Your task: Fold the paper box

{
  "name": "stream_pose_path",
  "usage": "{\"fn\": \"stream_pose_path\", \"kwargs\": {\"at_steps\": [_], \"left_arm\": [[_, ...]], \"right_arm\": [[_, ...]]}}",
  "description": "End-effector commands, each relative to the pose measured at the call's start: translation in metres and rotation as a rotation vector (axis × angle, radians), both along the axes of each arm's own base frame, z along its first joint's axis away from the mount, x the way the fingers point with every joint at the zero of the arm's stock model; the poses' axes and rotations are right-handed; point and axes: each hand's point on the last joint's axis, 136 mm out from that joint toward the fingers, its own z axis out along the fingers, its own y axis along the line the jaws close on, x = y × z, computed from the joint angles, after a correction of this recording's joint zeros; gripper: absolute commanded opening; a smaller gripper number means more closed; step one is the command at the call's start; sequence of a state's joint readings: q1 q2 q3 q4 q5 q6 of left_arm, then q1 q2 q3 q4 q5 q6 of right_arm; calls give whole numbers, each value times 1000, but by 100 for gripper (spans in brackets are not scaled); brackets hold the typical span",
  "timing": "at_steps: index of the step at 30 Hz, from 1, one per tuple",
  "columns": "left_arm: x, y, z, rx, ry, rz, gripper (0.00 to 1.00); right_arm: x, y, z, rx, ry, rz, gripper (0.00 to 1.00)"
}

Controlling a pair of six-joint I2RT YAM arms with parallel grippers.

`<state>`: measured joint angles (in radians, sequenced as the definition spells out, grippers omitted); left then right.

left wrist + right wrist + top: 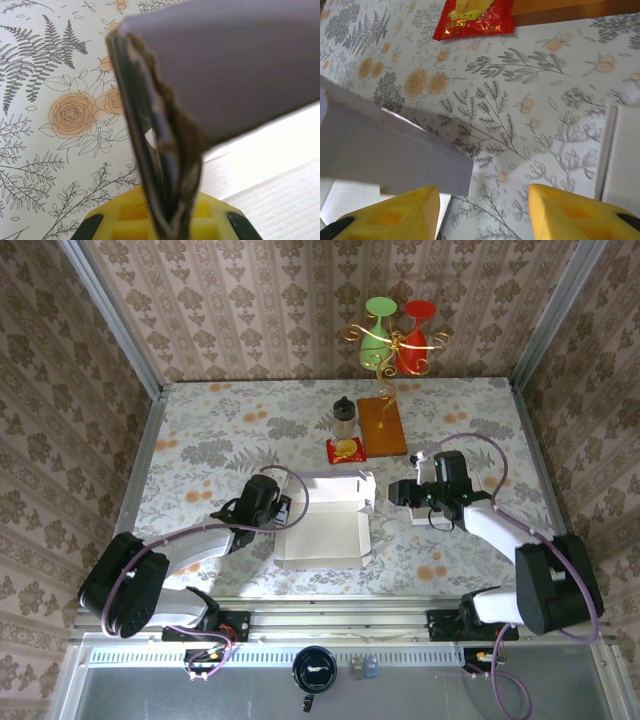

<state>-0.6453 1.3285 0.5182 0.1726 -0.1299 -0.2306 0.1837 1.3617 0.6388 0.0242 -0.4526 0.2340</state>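
My left claw [170, 220] is clamped shut on the left wall of the paper box [240, 75], its ragged cardboard edge wedged right down between my yellow fingers [122, 217]. My right claw [482, 210] stands open and empty just beside the box's right flap, with the floral tabletop [540, 100] showing through the gap. The box lies open-topped near the tabletop's near edge, about midway between the side edges, and a red packet [472, 17] sits behind it.
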Motion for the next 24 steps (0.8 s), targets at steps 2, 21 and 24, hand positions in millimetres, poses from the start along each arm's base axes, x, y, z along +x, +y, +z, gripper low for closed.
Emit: {"fn": "stream_pose_path", "kwargs": {"at_steps": [2,21,24], "left_arm": [[-6,1,-9,20,45,-15,0],[-3,-2,-11,23,55,-27,0],[-4,-3,-12,25,58,-29,0]], "right_arm": [[13,24,11,59,-17,110,52],[-6,70,10,-43,-80,305,52],[-5,75,10,-66,-91,313,51]]}}
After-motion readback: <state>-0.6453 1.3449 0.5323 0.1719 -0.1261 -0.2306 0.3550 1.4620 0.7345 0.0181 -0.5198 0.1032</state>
